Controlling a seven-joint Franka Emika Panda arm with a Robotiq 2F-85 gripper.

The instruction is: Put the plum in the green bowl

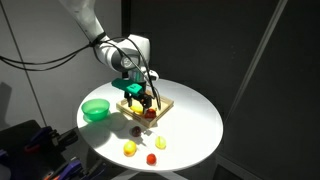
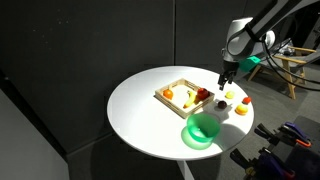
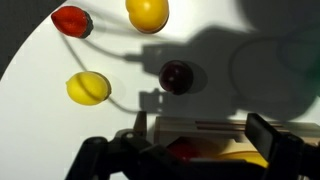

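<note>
The plum [image 3: 176, 76] is a dark maroon fruit lying on the white table, just beyond the tray's edge; it also shows in both exterior views [image 1: 136, 128] [image 2: 222, 104]. The green bowl [image 1: 96, 110] [image 2: 203, 130] stands empty near the table's edge, and only a sliver of it shows at the right edge of the wrist view [image 3: 311, 60]. My gripper [image 3: 200, 140] [image 1: 146, 103] [image 2: 225, 88] is open and empty, hovering over the edge of the wooden tray, a short way from the plum.
The square wooden tray [image 1: 160, 104] [image 2: 176, 87] holds a few fruits. Loose on the table beyond the plum lie two yellow fruits [image 3: 87, 88] [image 3: 147, 13] and a red-orange one [image 3: 71, 20]. The round table's edge is close.
</note>
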